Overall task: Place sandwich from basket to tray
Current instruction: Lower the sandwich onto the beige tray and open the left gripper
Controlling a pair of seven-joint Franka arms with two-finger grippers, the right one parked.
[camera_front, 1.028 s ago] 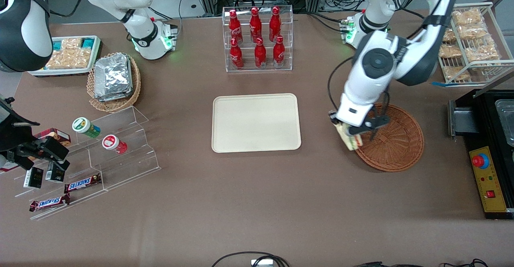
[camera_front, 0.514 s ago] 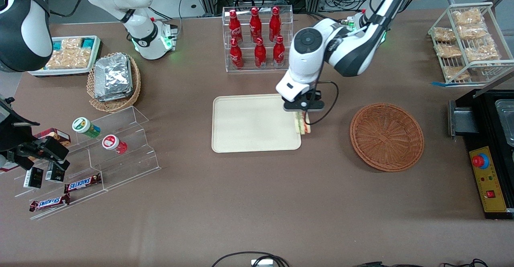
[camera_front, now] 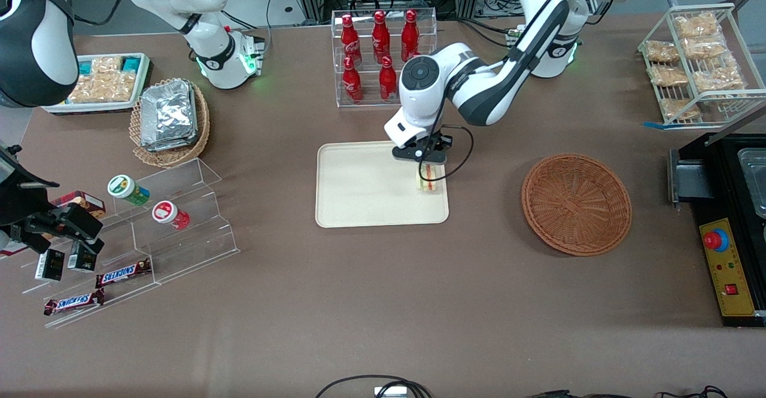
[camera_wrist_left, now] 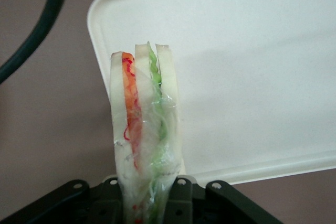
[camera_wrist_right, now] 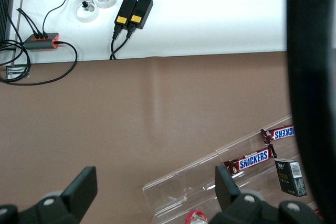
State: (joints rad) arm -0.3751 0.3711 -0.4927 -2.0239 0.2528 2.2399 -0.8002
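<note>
The sandwich (camera_front: 429, 181) (camera_wrist_left: 144, 135), a wrapped wedge of white bread with orange, red and green layers, is gripped in my left gripper (camera_front: 426, 169) (camera_wrist_left: 148, 203), which is shut on it. It hangs over the cream tray (camera_front: 359, 188) (camera_wrist_left: 252, 66), above the tray's edge nearest the basket. Whether the sandwich touches the tray cannot be told. The reddish-brown wicker basket (camera_front: 576, 203) sits toward the working arm's end of the table with nothing in it.
A clear rack of red bottles (camera_front: 383, 57) stands farther from the front camera than the tray, close to my arm. A tan basket of foil packets (camera_front: 169, 119) and acrylic steps with snacks (camera_front: 137, 230) lie toward the parked arm's end. A black box (camera_front: 730, 230) sits beside the basket.
My gripper has carried the sandwich from the basket's rim across the table to above the tray's edge. The basket is left with nothing in it.
</note>
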